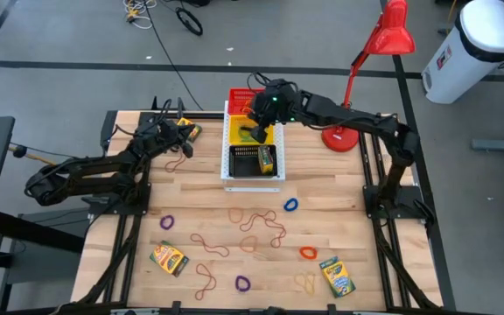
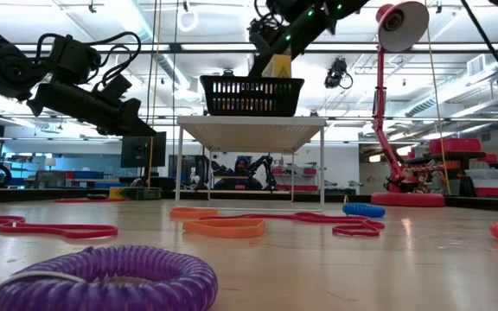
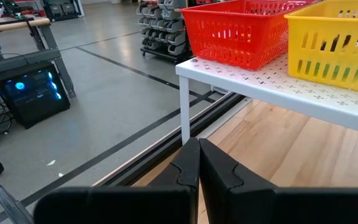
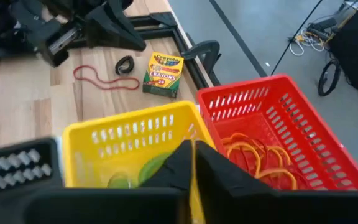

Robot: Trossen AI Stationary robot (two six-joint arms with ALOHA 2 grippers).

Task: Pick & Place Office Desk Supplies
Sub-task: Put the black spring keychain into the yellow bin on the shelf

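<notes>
My right pincer [image 1: 256, 129] is hovering, fingers together and empty, over the yellow basket [image 1: 234, 122] at upper centre, just past a drop. Crayon boxes [image 1: 170, 258] are lying lower down the bench [image 1: 339, 210]; next calls for reaching there.

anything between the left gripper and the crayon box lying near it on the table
Nothing visible does. The left gripper, shut, hovers at the table's back left; the crayon box lies right beside it on bare wood, with only a black loop and a rubber band nearby.
</notes>
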